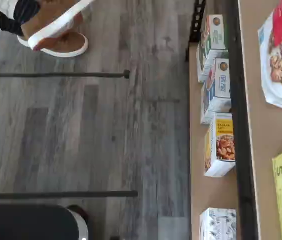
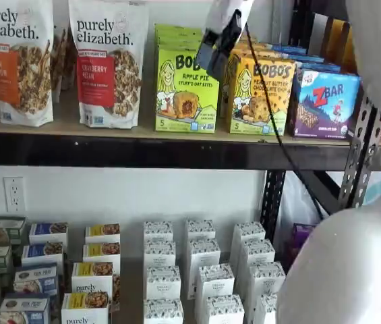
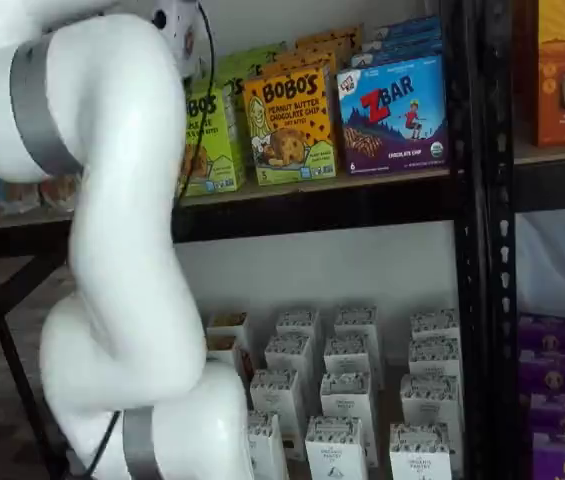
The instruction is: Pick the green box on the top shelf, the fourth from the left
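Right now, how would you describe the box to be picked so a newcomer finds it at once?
Look along the top shelf. Past the granola bags stands the green box, lime-coloured, marked Bobo's Apple Pie. The yellow-orange box beside it has the same brand, so go by colour.

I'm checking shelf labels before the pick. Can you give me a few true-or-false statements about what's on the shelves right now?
1. The green box stands between a cranberry pecan bag and a yellow-orange box. True.
2. The green box lies flat on the lower shelf. False: it stands upright on the top shelf.
3. The Zbar box is blue. True.
4. The end effector holds the green box. False: the box sits on the shelf, ungripped.
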